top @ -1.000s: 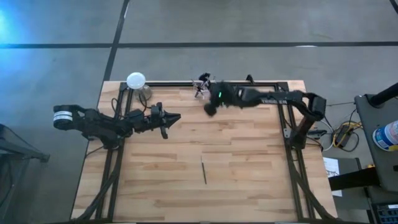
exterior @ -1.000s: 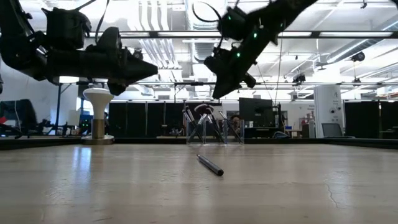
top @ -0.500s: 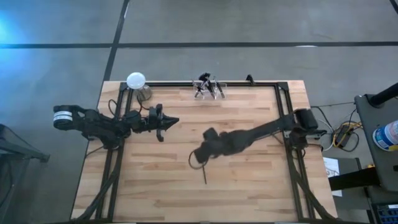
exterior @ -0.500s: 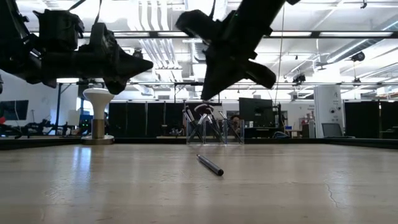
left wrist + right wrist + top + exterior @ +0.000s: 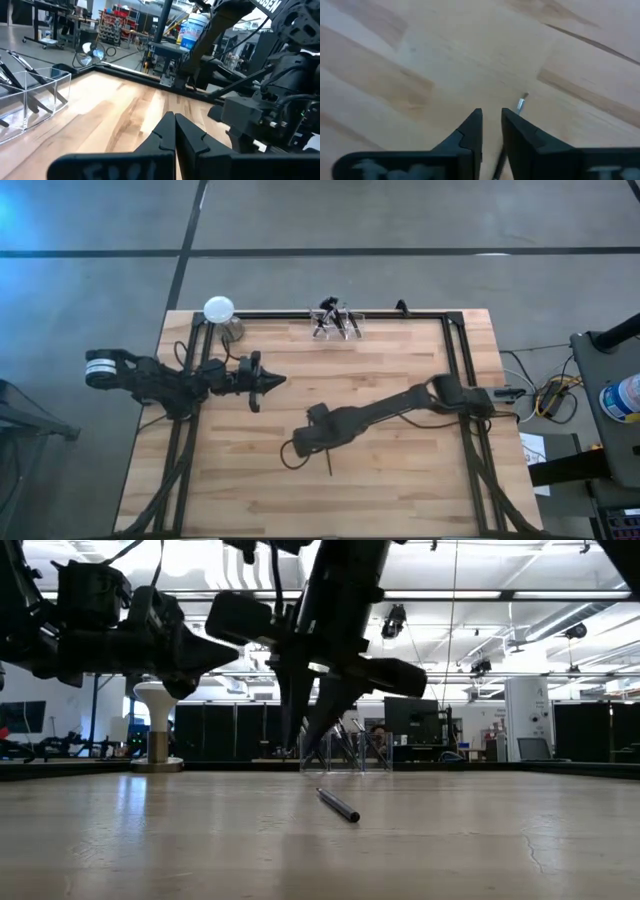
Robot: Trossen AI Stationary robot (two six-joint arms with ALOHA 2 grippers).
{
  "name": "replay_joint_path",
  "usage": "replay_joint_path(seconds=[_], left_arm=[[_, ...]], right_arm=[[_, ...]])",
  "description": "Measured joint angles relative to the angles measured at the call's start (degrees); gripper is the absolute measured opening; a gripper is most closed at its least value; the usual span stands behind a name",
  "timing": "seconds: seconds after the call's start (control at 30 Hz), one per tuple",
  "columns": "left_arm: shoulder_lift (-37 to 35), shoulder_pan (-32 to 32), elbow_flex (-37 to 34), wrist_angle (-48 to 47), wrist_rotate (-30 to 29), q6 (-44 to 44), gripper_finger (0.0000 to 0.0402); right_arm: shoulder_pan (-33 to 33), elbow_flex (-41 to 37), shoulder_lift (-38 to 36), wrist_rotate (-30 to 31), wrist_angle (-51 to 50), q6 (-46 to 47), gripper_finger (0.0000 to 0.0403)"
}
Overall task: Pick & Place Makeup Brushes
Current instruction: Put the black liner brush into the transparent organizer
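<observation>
High view: I see a pale wood-plank counter (image 5: 400,470) on grey concrete floor, black frame rails along its edges. One makeup brush (image 5: 328,463) lies flat near the counter's middle, more makeup brushes in clear holder (image 5: 335,320) at the far edge. White ball-topped stand (image 5: 219,310) sits at the far left corner. My right end effector (image 5: 300,446) hangs just over the lone brush, fingers slightly parted, gripping nothing. Left end effector (image 5: 277,378) hovers left of centre, fingers pressed together. Low view shows a workshop with ceiling lights behind.
</observation>
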Motion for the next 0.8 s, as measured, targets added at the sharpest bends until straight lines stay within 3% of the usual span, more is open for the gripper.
replay_joint_path(seconds=[0.23,0.8], left_arm=[[-0.4,0.0,-1.2,0.2,0.5,0.3,0.0],[-0.6,0.1,-1.5,0.2,2.0,0.2,0.0]], right_arm=[[0.0,8.6,5.0,-0.2,-8.8,2.8,0.0099],[-1.3,7.4,7.7,-1.1,-11.0,6.2,0.0068]])
